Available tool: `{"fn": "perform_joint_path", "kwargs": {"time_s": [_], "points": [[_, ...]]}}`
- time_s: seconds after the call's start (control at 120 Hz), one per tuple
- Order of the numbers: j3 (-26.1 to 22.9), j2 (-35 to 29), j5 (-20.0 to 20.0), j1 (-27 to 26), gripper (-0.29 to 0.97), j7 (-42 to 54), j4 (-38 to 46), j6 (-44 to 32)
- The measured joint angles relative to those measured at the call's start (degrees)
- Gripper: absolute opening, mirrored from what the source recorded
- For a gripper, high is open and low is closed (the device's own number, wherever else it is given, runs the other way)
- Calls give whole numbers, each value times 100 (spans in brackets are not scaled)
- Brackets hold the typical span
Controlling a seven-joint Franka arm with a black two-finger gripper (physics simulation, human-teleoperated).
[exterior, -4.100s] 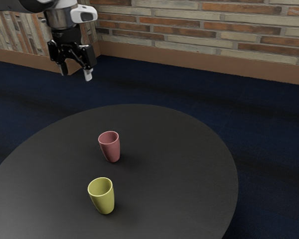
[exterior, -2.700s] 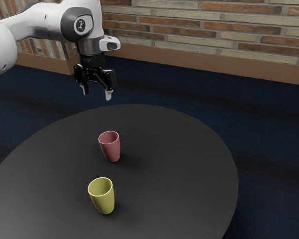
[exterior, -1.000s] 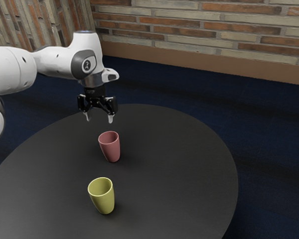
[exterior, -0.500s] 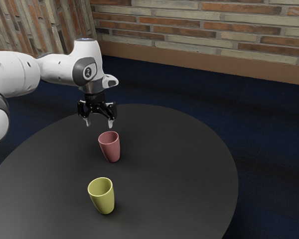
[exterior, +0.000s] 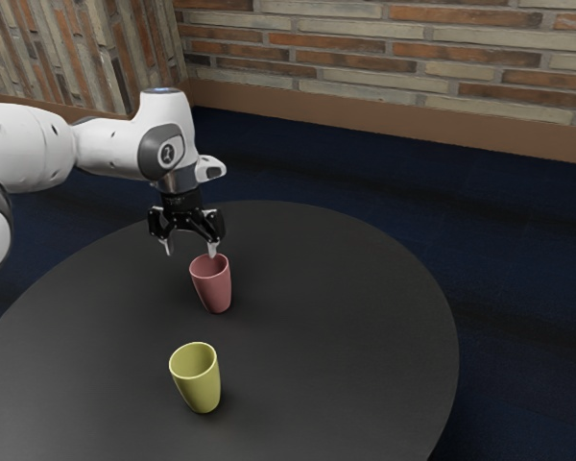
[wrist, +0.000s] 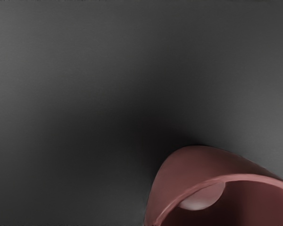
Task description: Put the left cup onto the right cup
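Lowered since half a second ago: gripper [exterior: 188,250], now down at the rim of the pink cup [exterior: 211,283]; both cups unmoved.

1. Nearest: yellow cup [exterior: 195,379]. Upright, mouth open, a smooth, matte tapered tumbler. It stands free on the table [exterior: 365,317], apparently the base to be stacked upon.
2. Pink cup. Same tapered form, thin-walled and upright, apart from the yellow one. In the wrist view the pink cup [wrist: 198,165] sits just under the hand, a pale patch visible inside.
3. Gripper. Black fingers spread wide, nothing held. One tip is at the cup's mouth and the other outside its wall, a stance suggesting a pinch on the rim.
4. Table. Round, dark, matte.
5. Farthest: blue carpet [exterior: 461,192] and brick wall [exterior: 413,58].
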State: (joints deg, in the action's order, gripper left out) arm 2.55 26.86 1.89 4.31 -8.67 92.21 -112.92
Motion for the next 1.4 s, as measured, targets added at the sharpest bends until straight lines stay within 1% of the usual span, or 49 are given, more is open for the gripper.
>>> {"fn": "perform_joint_path", "kwargs": {"time_s": [0.975, 1.1, 1.4], "points": [[0, 87, 114, 0, 68, -52, 247, -309], [0, 111, 151, 0, 65, -54, 247, -325], [0, 123, 163, 0, 50, -56, 247, -340]]}}
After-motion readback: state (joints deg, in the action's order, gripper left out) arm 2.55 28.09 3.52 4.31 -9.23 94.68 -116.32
